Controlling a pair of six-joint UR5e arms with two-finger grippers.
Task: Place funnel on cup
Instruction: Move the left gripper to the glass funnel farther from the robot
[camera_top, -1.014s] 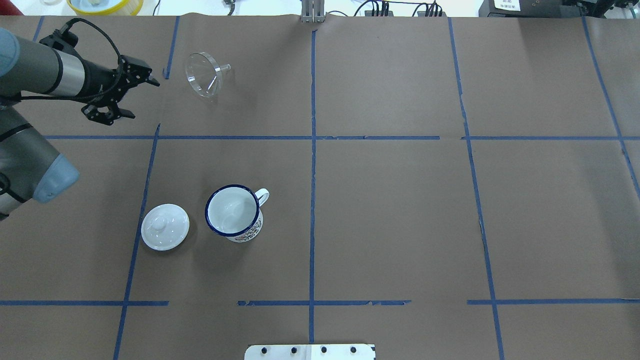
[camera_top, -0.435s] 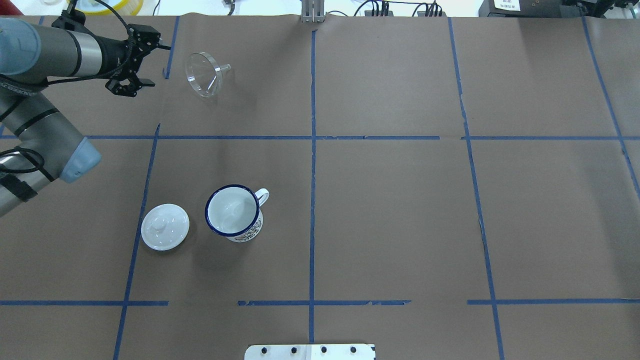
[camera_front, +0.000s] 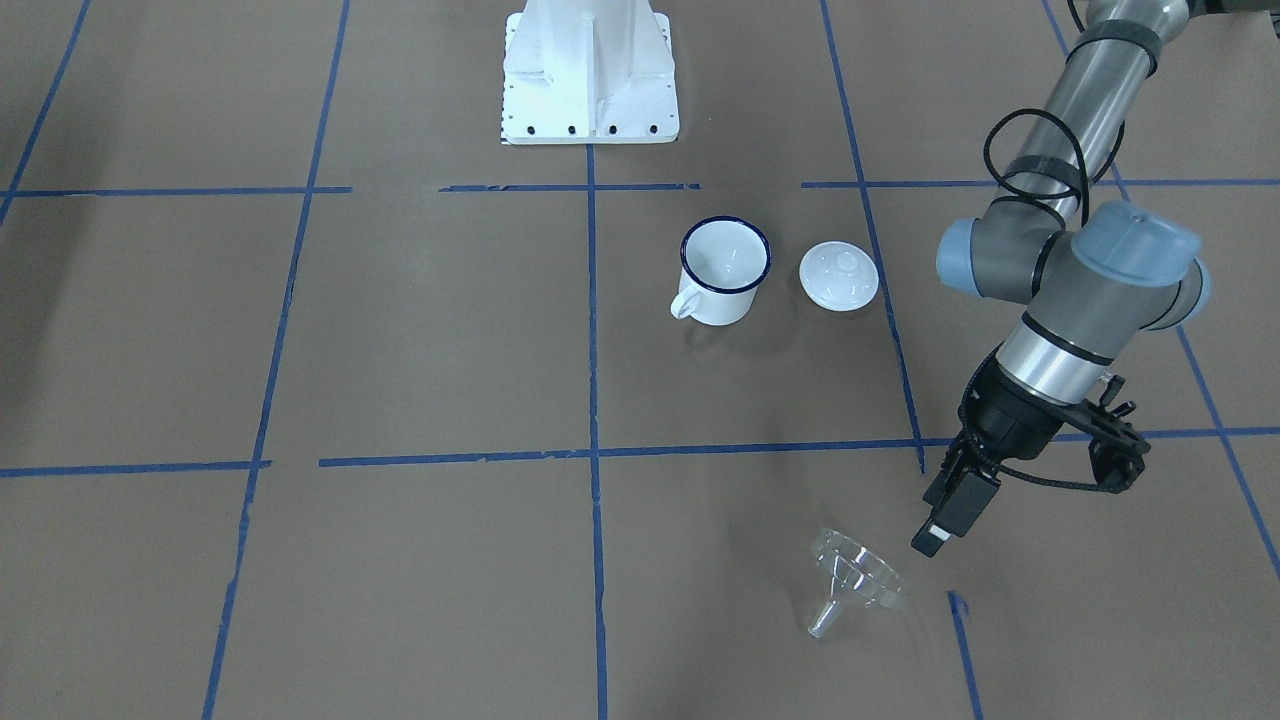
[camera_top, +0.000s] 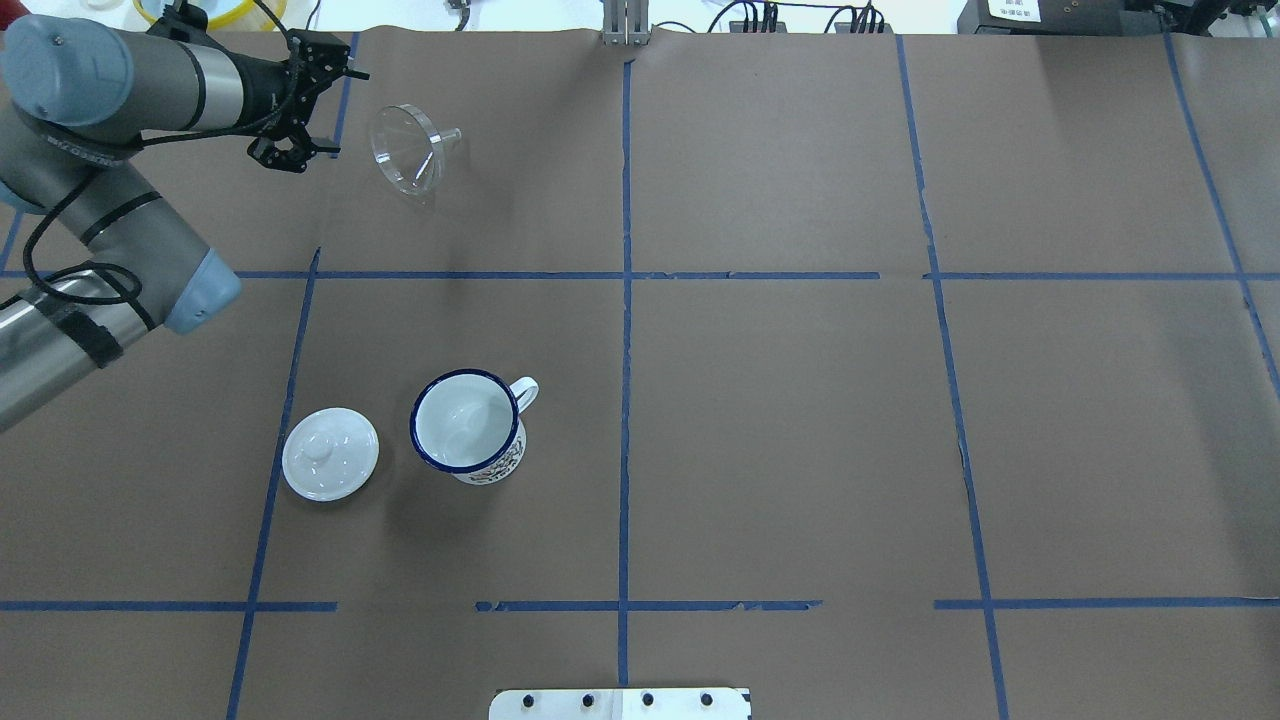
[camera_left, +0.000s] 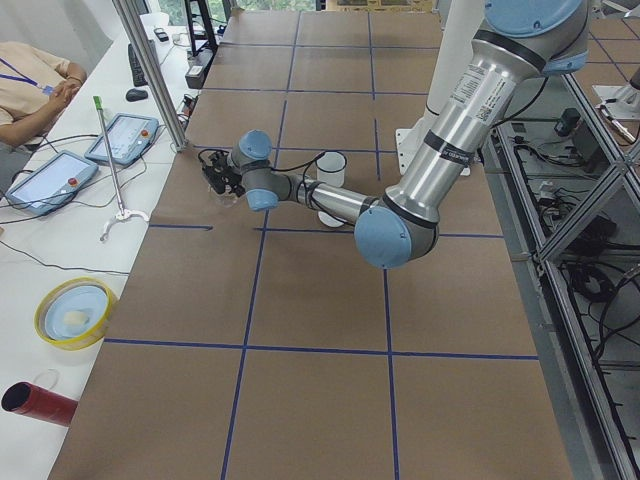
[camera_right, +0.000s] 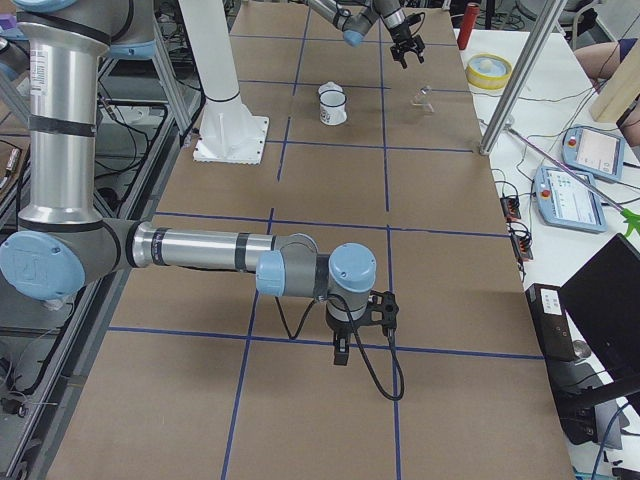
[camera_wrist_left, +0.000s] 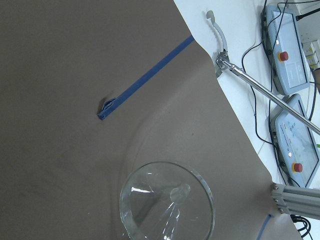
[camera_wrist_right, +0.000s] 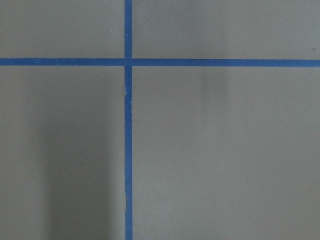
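Your left pincer (camera_top: 325, 110), jaws released, is closing in at nine o'clock of the clear funnel (camera_top: 405, 150); the grasp is probably coming next, with the enamel mug (camera_top: 468, 422) waiting empty.

Brown paper-covered table (camera_top: 800, 450) gridded with blue tape (camera_top: 624, 450); white bench (camera_left: 60, 228) alongside carries 2 screens (camera_left: 42, 182), perhaps pendants.

Brown paper covered the table (camera_top: 800, 450), gridded with blue tape (camera_top: 626, 300); the cup (camera_top: 467, 428) was white with a dark blue rim and dark print near its base, the lid (camera_top: 330, 453) plain white, the funnel (camera_top: 407, 148) clear, the left arm (camera_top: 130, 75) grey with pale blue caps.
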